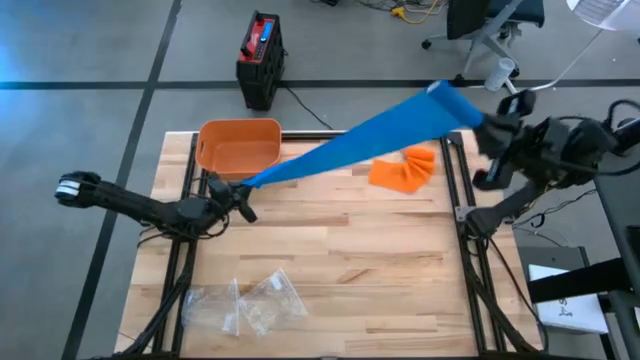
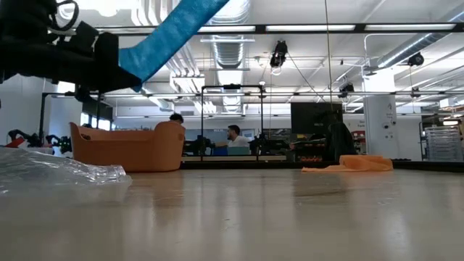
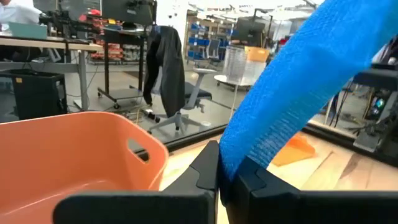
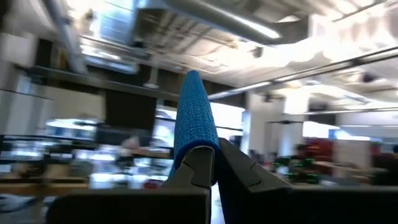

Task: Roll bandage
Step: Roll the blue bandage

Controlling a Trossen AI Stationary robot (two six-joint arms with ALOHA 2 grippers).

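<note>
A long blue bandage (image 1: 360, 138) stretches in the air from my left gripper (image 1: 243, 188), low over the table's left part, up to my right gripper (image 1: 480, 122), raised past the table's far right. Both grippers are shut on its ends. It also shows in the low view (image 2: 170, 32). An orange bandage (image 1: 403, 168) lies crumpled on the table under the blue one, also visible in the low view (image 2: 355, 164). My left gripper pinches the blue bandage's near-left end (image 3: 231, 167) between its two fingers, coming level from the table's left. The band runs off taut and clear of the table. My right gripper pinches the bandage's far-right end (image 4: 193, 142) between its two fingers; a short bunched tail (image 4: 191, 93) stands beyond the fingertips. That end is held high, clear of the table.
An orange bin (image 1: 238, 145) stands at the table's far left, just beyond my left gripper. Clear plastic bags (image 1: 245, 303) lie near the front left edge. A black and red case (image 1: 260, 60) stands on the floor beyond the table.
</note>
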